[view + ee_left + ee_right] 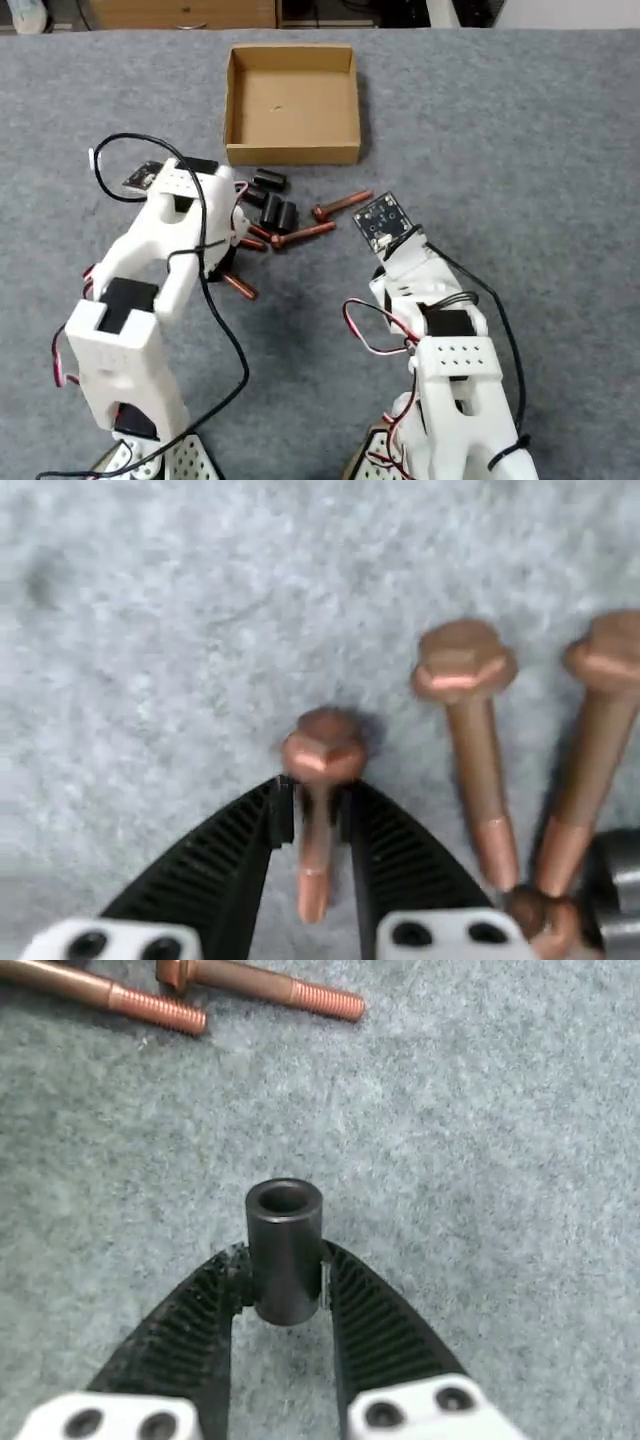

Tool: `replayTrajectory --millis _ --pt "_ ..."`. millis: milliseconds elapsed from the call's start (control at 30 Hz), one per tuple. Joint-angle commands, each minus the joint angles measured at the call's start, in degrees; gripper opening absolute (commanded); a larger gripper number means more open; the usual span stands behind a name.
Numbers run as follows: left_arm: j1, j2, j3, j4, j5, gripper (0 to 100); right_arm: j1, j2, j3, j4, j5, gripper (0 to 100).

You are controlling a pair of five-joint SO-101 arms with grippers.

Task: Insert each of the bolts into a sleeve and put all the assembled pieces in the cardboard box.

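Observation:
My left gripper (pixel 314 810) is closing on the shank of a copper bolt (pixel 320 755), whose hex head points away from the wrist. Two more copper bolts (pixel 472 730) (pixel 596 730) lie beside it on the grey carpet. My right gripper (pixel 285 1282) is shut on a black sleeve (pixel 284 1245), whose open bore shows at its far end. In the high view the left arm (pixel 170 240) is over the bolt pile and the right arm (pixel 420 290) is beside it. The cardboard box (pixel 240 100) stands open at the back.
Several black sleeves (pixel 275 205) lie just in front of the box. Loose copper bolts (pixel 303 235) (pixel 341 205) lie between the two arms, another (pixel 240 286) by the left arm. Two bolts (pixel 258 984) lie beyond the right gripper. Wooden furniture (pixel 180 12) borders the far edge.

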Motion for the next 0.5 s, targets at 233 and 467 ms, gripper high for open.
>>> replayTrajectory --millis 233,467 --pt "-6.6 5.5 -2.8 -1.9 -4.1 7 -0.4 -1.3 -0.2 -1.4 -0.6 0.2" --pt "-7.0 4.7 -4.0 0.0 -17.9 2 -1.4 -1.8 0.9 -1.3 -0.6 0.2"
